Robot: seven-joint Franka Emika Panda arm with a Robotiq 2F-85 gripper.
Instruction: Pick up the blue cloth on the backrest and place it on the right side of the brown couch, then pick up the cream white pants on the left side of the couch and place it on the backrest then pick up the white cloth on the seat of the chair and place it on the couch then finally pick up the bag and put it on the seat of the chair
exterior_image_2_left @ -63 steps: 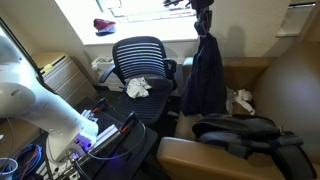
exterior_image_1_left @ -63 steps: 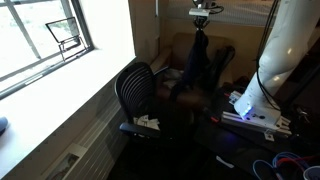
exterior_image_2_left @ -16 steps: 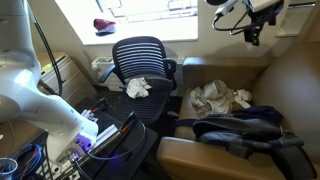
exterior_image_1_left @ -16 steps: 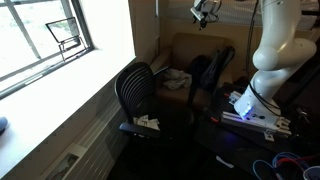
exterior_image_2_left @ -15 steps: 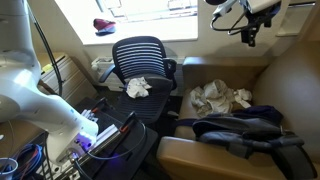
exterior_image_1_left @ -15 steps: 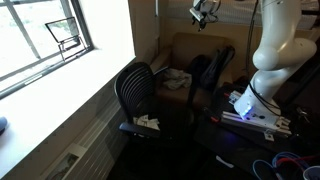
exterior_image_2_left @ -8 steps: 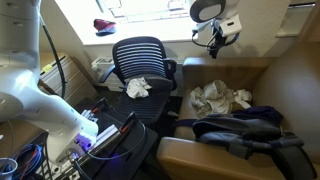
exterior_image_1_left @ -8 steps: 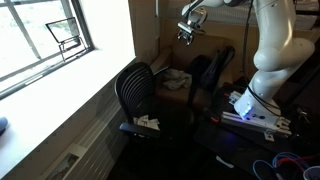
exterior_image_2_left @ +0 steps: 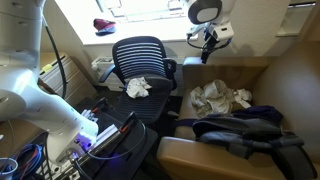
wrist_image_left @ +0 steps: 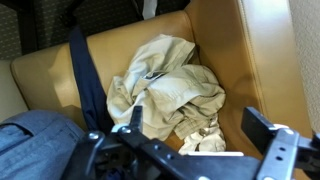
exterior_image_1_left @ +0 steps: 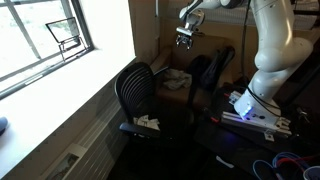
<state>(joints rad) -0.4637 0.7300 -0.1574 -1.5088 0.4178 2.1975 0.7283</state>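
Observation:
My gripper (exterior_image_1_left: pixel 185 38) (exterior_image_2_left: pixel 208 47) hangs open and empty above the brown couch (exterior_image_2_left: pixel 262 84), over its left side. Below it the cream white pants (exterior_image_2_left: pixel 219 98) (wrist_image_left: pixel 165 85) lie crumpled on the couch seat. In the wrist view they fill the middle, between my fingertips (wrist_image_left: pixel 268 130). The blue cloth (exterior_image_2_left: pixel 258 117) (wrist_image_left: pixel 35 140) lies on the couch's right side, over the black bag (exterior_image_2_left: pixel 225 132), with a strip of the cloth running across the cushion. The black chair (exterior_image_2_left: pixel 140 60) stands beside the couch, its backrest (exterior_image_1_left: pixel 133 88) bare. A white cloth (exterior_image_2_left: pixel 138 88) sits on its seat.
My white arm and base (exterior_image_1_left: pixel 262 75) stand beside the couch, and an arm link (exterior_image_2_left: pixel 25 95) fills the near left. Cables (exterior_image_1_left: pixel 285 160) lie on the table. A bright window (exterior_image_1_left: pixel 45 35) and sill run behind the chair, with a red item (exterior_image_2_left: pixel 104 25) on the sill.
The blue cloth that hung from the gripper now lies on the couch's right side. In the last second the open gripper swung from above the couch's right toward the chair, over the pants.

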